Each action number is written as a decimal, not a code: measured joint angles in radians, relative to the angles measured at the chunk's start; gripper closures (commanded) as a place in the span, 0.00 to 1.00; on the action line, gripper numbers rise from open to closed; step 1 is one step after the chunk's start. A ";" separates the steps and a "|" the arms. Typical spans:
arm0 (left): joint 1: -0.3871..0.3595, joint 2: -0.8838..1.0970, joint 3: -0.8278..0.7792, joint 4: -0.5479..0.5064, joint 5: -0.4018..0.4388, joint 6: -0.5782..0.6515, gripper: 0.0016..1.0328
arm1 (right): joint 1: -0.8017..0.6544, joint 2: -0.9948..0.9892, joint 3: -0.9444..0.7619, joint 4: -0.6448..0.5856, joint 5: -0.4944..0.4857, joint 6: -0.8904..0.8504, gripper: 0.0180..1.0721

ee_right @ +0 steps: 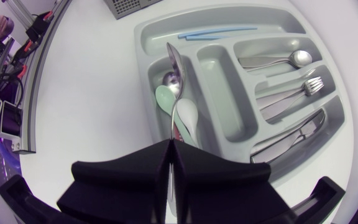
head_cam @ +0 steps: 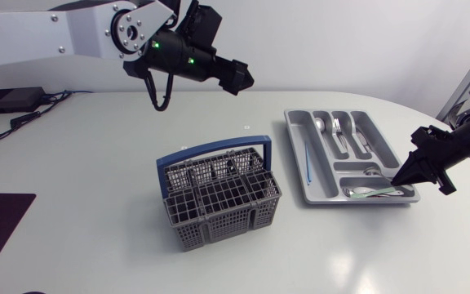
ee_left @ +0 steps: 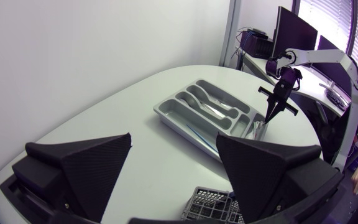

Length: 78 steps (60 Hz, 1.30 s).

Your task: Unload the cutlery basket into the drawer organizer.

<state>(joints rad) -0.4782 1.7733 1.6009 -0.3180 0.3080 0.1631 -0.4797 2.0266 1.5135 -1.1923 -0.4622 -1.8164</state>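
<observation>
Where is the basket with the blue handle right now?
In the head view the cutlery basket stands near the middle of the table, left of the grey drawer organizer.

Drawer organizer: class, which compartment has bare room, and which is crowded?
The short compartment between the end compartment and the three long compartments is bare. The end compartment is crowded: spoons, plus the right gripper shut on a metal utensil.

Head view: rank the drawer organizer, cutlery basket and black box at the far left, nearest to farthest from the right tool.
1. Drawer organizer, directly under the right tool, which is shut on a metal utensil.
2. Cutlery basket, mid-table, to the left.
3. Black box, far left, at the back.
</observation>
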 measured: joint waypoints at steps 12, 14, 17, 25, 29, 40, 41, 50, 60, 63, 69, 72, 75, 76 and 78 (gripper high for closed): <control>0.014 -0.037 -0.018 0.001 0.000 0.021 0.08 | 0.008 0.014 -0.020 0.058 0.048 -0.021 0.94; 0.014 -0.039 -0.018 0.001 0.000 0.022 0.08 | 0.013 0.014 -0.027 0.073 0.053 -0.021 0.94; 0.013 -0.039 -0.018 0.001 0.000 0.022 0.08 | 0.022 0.014 -0.037 0.099 0.069 -0.022 0.94; 0.013 -0.039 -0.021 0.000 0.000 0.022 0.08 | 0.050 0.014 -0.078 0.159 0.104 -0.026 0.94; 0.013 -0.039 -0.024 0.000 0.000 0.022 0.08 | 0.063 0.014 -0.103 0.198 0.115 -0.026 0.94; 0.012 -0.045 -0.026 -0.004 0.000 0.022 0.08 | 0.086 0.010 -0.146 0.262 0.127 -0.025 0.37; 0.012 -0.047 -0.026 -0.006 0.000 0.022 0.08 | 0.086 0.006 -0.148 0.268 0.123 -0.025 0.35; 0.012 -0.061 -0.026 -0.006 0.000 0.022 0.08 | 0.085 -0.055 -0.150 0.285 0.082 -0.017 0.16; 0.007 -0.097 -0.043 -0.006 0.000 0.022 0.08 | 0.053 -0.169 -0.151 0.283 -0.029 0.000 0.14; 0.006 -0.113 -0.053 -0.007 0.000 0.022 0.08 | 0.039 -0.208 -0.159 0.283 -0.061 0.007 0.14; 0.006 -0.161 -0.084 -0.007 -0.003 0.022 0.07 | 0.006 -0.311 -0.206 0.289 -0.155 0.037 0.14; 0.006 -0.190 -0.103 -0.008 -0.004 0.022 0.07 | -0.005 -0.358 -0.236 0.315 -0.194 0.066 0.14; 0.010 -0.223 -0.125 -0.012 -0.004 0.022 0.07 | -0.011 -0.401 -0.270 0.357 -0.225 0.104 0.14; 0.011 -0.234 -0.132 -0.014 -0.004 0.022 0.07 | -0.013 -0.415 -0.282 0.371 -0.233 0.119 0.14; 0.013 -0.254 -0.147 -0.016 -0.006 0.022 0.07 | -0.013 -0.441 -0.308 0.408 -0.254 0.153 0.14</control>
<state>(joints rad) -0.4656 1.5188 1.4536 -0.3340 0.3023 0.1848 -0.4931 1.5852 1.2053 -0.7845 -0.7162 -1.6638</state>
